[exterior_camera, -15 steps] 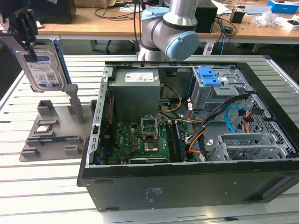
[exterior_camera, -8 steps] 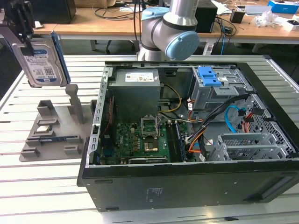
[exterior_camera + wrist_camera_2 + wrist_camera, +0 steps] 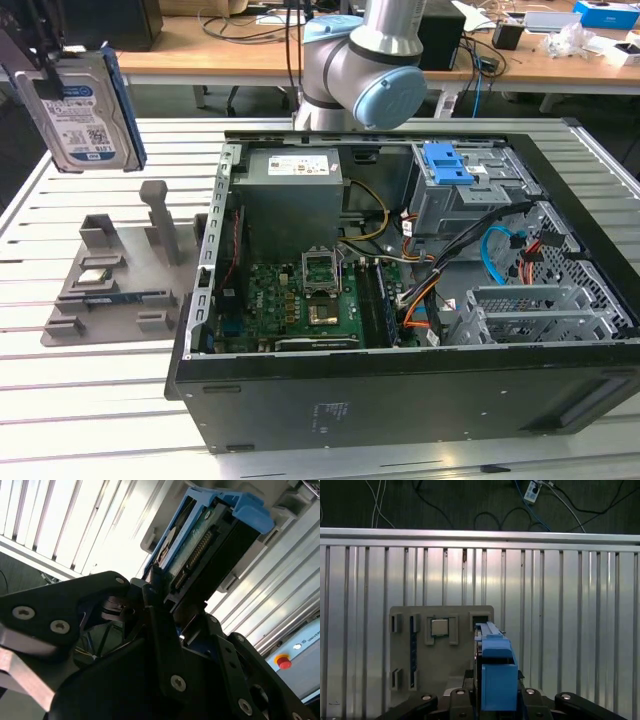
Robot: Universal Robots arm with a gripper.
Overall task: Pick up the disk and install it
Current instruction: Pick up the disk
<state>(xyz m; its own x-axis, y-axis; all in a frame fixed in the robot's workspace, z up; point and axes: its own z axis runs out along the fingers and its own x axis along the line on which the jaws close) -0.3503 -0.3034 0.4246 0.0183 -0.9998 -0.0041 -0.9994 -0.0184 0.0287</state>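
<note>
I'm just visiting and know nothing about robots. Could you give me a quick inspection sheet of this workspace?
Surface: slatted aluminium table.
Job's things: flat silver metal disk in a blue plastic bracket, held in the air; open black computer case on the table.
Clutter: grey plastic tray below the disk, holding a small square silver chip.
Tool: black tool, shut on the disk.
Cables: orange, blue and black wires inside the case.
Surroundings: wooden desk with cables behind.

Slatted metal table [image 3: 100, 400], cluttered wooden desk [image 3: 190, 62] behind.
</note>
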